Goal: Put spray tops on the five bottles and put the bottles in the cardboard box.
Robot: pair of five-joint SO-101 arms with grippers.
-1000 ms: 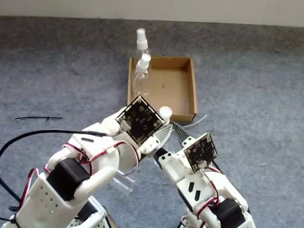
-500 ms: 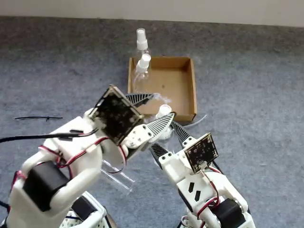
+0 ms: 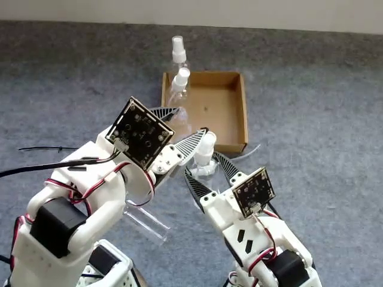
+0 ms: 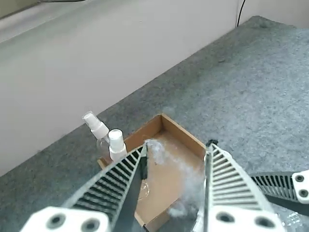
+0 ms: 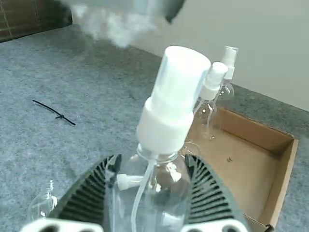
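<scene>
Clamping a bottle (image 5: 154, 193) with its spray top (image 5: 176, 92) on, the right gripper (image 5: 153, 164) holds it just in front of the box (image 3: 243, 113). The left gripper (image 4: 176, 147) hangs part open by the box's near corner.

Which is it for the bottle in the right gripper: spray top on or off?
On. The spray top sits on the neck of the bottle, its tube hanging inside. How tight: cannot tell.

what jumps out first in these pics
The right gripper holds a bottle with a white spray top, just in front of the cardboard box. The left gripper hangs open close beside it. Two more topped bottles stand at the box's far left corner, both inside, one behind the other.
</scene>
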